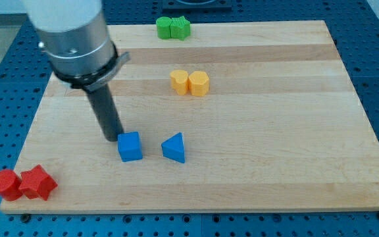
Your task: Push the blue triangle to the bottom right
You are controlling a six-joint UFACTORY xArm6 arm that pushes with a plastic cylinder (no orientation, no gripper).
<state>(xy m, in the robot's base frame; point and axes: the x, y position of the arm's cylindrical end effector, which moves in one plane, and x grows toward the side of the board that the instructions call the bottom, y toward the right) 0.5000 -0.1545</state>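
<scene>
The blue triangle (174,147) lies on the wooden board (275,131) a little below its middle. A blue cube (129,146) sits just to its left, with a small gap between them. My tip (112,137) is at the cube's upper left edge, close to it or touching it; I cannot tell which. The tip is left of the triangle, with the cube between them.
Two green blocks (173,27) sit at the board's top edge. Two yellow blocks (190,83) sit side by side above the middle. Two red blocks (23,184) lie at the bottom left corner. The arm's grey cylinder (74,39) fills the view's top left.
</scene>
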